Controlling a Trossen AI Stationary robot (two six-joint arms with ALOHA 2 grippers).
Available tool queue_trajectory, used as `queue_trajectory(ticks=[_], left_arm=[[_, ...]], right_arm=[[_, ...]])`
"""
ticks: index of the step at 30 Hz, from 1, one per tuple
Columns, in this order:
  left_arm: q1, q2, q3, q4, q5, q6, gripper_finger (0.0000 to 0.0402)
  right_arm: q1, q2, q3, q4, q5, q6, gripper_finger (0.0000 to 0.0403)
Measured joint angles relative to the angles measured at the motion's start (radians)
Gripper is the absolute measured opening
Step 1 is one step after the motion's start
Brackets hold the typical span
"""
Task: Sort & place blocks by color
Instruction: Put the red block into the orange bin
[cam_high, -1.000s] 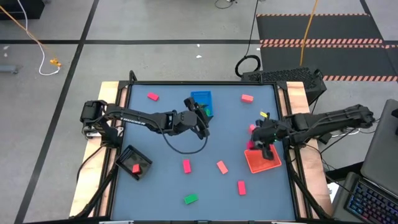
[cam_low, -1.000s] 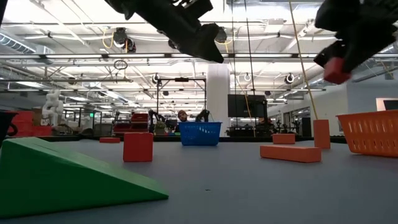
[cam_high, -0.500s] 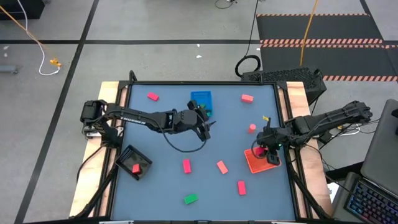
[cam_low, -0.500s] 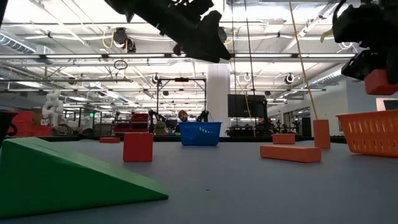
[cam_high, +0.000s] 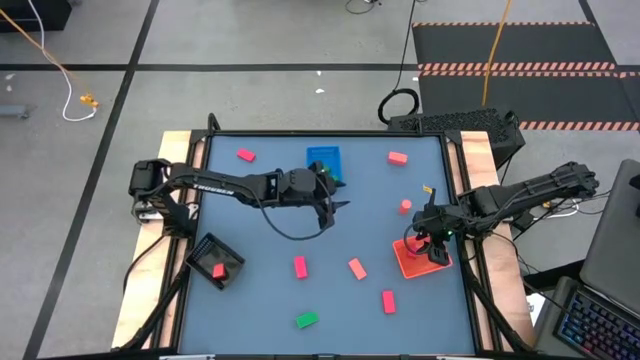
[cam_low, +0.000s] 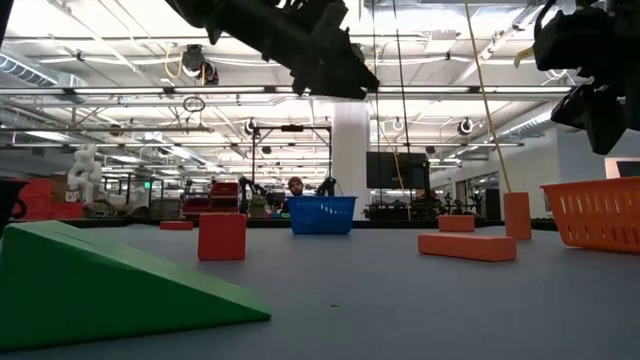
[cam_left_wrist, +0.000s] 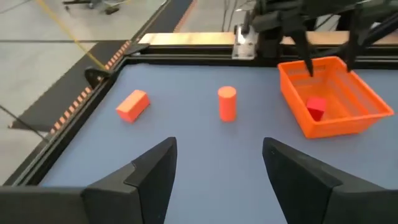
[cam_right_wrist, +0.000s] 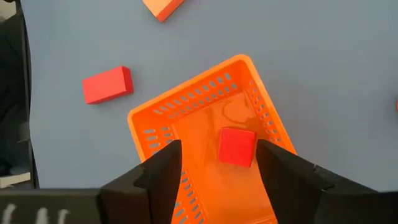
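Observation:
My right gripper hovers open over the orange basket. A red block lies flat on the basket's floor, below and between the fingers, untouched. My left gripper is open above mid-table, near the blue basket, which holds a green block. Loose on the table are a salmon cylinder standing on end, salmon blocks, pink blocks, a red block and a green wedge.
A black tray with a red block inside sits near the table's left edge. A raised black rim borders the table. Bare blue surface lies between the two grippers and along the far left. A cable loop hangs below my left arm.
My right gripper carried a red block toward the near-right, over the orange basket, and let go; the block now lies inside the basket. My left gripper shifted slightly toward the table's right, away from the blue basket.

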Motion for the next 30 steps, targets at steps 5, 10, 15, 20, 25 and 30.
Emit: queue_trajectory(ticks=[5, 10, 15, 20, 25, 30], left_arm=[[0.0, -0.027, 0.0, 0.023, 0.078, 0.023, 0.0212], [0.0, -0.045, 0.0, 0.082, 0.198, 0.033, 0.0178], [0.015, -0.049, 0.0, 0.069, 0.261, 0.038, 0.0151], [0.052, -0.051, -0.088, 0.213, 0.309, 0.009, 0.0135], [0.104, -0.072, -0.208, 0.406, 0.357, -0.056, 0.0132], [0.141, -0.147, -0.3, 0.501, 0.357, -0.084, 0.0131]], right_arm=[[0.0, 0.0, 0.0, 0.006, 0.0, -0.015, 0.0205], [-0.005, 0.0, 0.0, 0.078, 0.022, -0.126, 0.0205], [-0.016, 0.035, 0.001, 0.182, 0.038, -0.116, 0.0205], [-0.005, 0.142, 0.001, 0.184, 0.028, -0.109, 0.0205], [0.013, 0.25, 0.023, 0.182, 0.027, -0.148, 0.0205], [0.045, 0.336, 0.149, 0.167, 0.03, -0.219, 0.0206]])
